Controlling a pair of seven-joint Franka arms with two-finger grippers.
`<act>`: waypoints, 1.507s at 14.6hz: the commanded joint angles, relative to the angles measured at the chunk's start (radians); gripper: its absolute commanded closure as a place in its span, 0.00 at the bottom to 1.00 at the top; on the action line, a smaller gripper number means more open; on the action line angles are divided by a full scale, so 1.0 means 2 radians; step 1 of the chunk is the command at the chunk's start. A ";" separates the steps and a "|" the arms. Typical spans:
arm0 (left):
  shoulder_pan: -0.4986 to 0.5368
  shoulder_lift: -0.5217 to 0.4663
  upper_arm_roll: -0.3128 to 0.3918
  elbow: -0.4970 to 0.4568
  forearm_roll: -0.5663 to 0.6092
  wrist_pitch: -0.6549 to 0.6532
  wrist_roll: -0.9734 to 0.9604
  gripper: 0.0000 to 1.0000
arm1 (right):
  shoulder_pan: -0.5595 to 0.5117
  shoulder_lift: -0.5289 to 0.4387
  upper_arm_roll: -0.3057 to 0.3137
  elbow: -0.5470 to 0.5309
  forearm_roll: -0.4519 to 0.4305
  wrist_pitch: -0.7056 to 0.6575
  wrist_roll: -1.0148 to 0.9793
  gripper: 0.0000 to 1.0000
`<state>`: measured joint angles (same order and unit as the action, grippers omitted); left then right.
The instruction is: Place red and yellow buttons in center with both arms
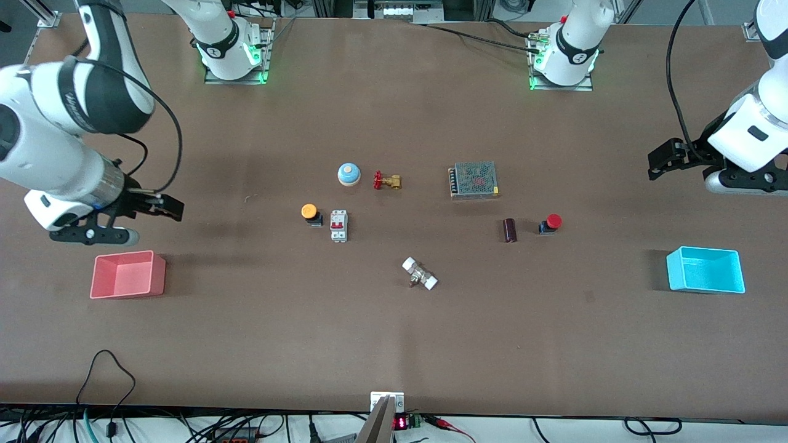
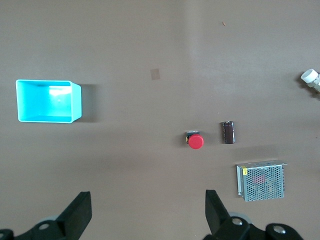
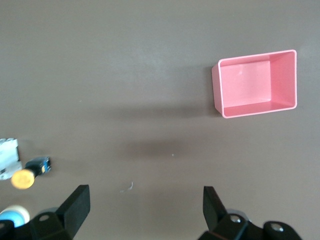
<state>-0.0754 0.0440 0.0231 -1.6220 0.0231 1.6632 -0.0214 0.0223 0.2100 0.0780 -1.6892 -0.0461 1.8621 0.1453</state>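
Note:
The yellow button (image 1: 309, 213) stands on the table beside a white circuit breaker (image 1: 338, 226), toward the right arm's end; it also shows in the right wrist view (image 3: 23, 177). The red button (image 1: 551, 223) stands beside a dark cylinder (image 1: 509, 230), toward the left arm's end, and shows in the left wrist view (image 2: 195, 141). The bare center (image 1: 431, 224) lies between them. My right gripper (image 1: 167, 209) is open and empty, in the air above the table near the pink bin. My left gripper (image 1: 660, 162) is open and empty, in the air above the table near the cyan bin.
A pink bin (image 1: 128, 274) sits at the right arm's end and a cyan bin (image 1: 705, 269) at the left arm's end. A blue bell (image 1: 348, 174), a brass valve (image 1: 387, 181), a mesh power supply (image 1: 473, 179) and a white fitting (image 1: 420, 274) ring the center.

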 commanded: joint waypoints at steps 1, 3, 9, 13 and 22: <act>-0.007 -0.017 0.012 -0.026 0.002 0.011 0.011 0.00 | -0.012 -0.040 0.007 -0.008 0.018 -0.031 -0.015 0.00; -0.004 -0.007 0.011 -0.018 0.001 0.011 0.011 0.00 | -0.012 -0.060 0.007 -0.008 0.019 -0.044 -0.016 0.00; -0.004 -0.002 0.011 -0.017 -0.001 0.024 0.011 0.00 | -0.012 -0.093 0.009 -0.004 0.023 -0.064 -0.016 0.00; -0.004 0.001 0.010 -0.014 -0.003 0.024 0.011 0.00 | -0.012 -0.095 0.006 0.003 0.055 -0.071 0.025 0.00; -0.004 0.006 0.008 -0.013 -0.005 0.024 0.011 0.00 | -0.049 -0.094 0.060 0.033 0.042 -0.097 0.033 0.00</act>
<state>-0.0773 0.0522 0.0351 -1.6499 0.0230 1.7036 -0.0186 -0.0547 0.0290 0.1713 -1.6501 0.0413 1.6907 0.1967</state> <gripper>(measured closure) 0.000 0.000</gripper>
